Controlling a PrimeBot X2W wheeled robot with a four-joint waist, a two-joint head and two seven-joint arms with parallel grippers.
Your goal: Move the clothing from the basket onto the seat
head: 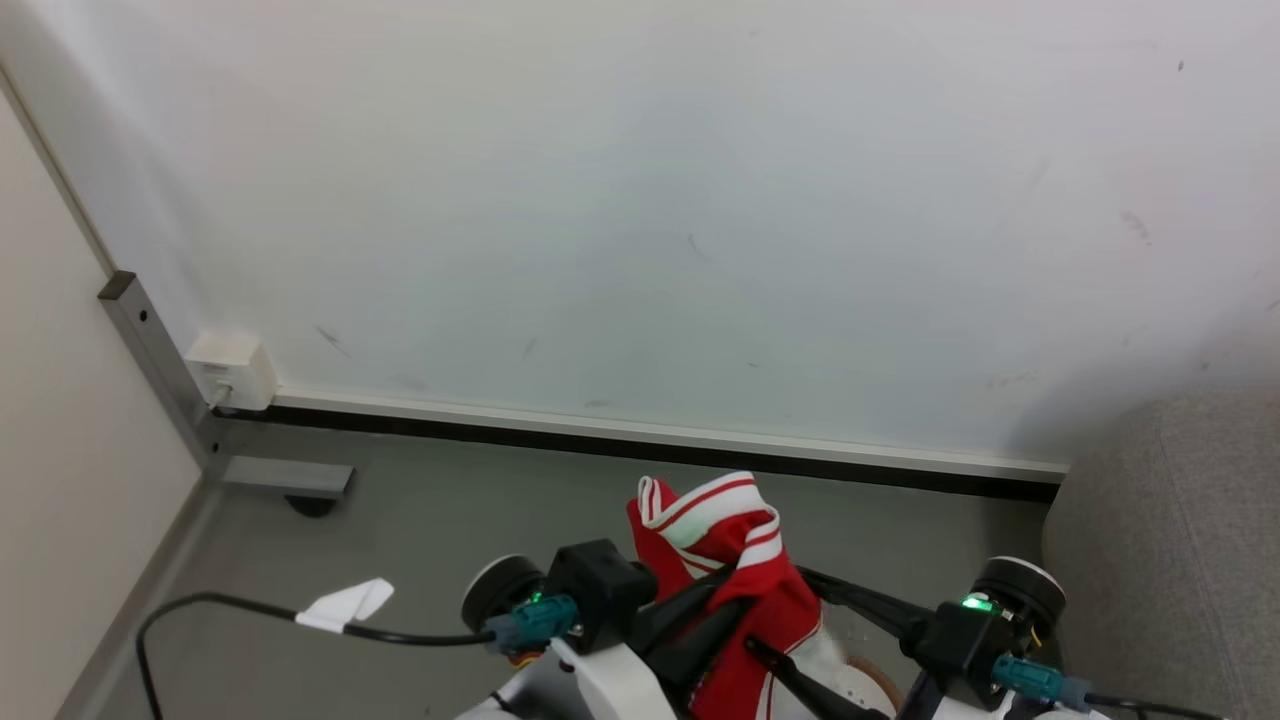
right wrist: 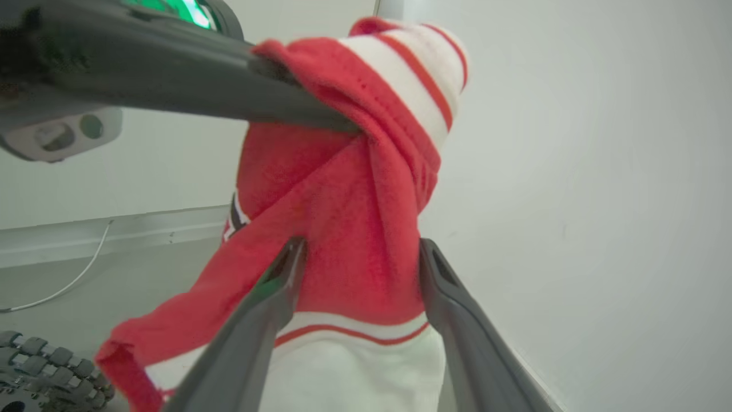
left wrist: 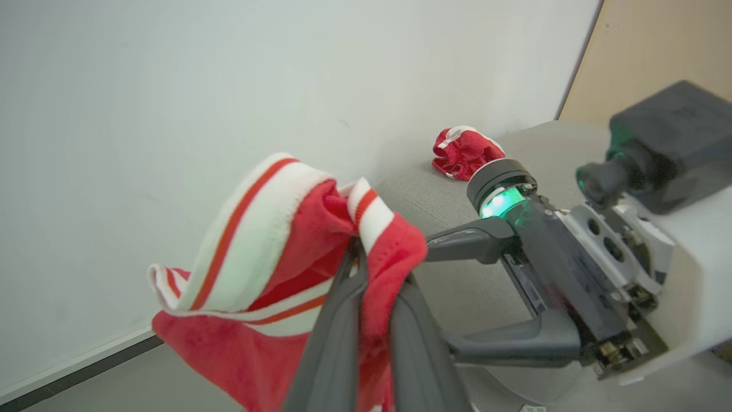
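Pinching a bunched fold of the garment (left wrist: 257, 240), our left gripper (left wrist: 377, 269) has its fingers clamped tight on the red cloth. The white-striped band flops over the top and the rest hangs free above the floor (head: 450, 520). We judge the high hold is meant to keep the loose end from dragging on the way across.

Our right gripper (right wrist: 361, 246) is spread wide, one finger on each side of the hanging part and gripping nothing (whether the pads brush the cloth we cannot tell). It looks placed to take a second hold or steady the drape.

The seat (head: 1170, 560) lies to our right, against the wall (head: 640, 200), with a second garment (left wrist: 464, 151) crumpled on it at the far side. The held one is near us, mid-scene, well short of the cushion.

Nothing solid stands between cloth and seat. The risks, as we see them, are the right arm crowding the path and the dangling tail. A cable (head: 220, 605) trails on the floor at the left, away from the route
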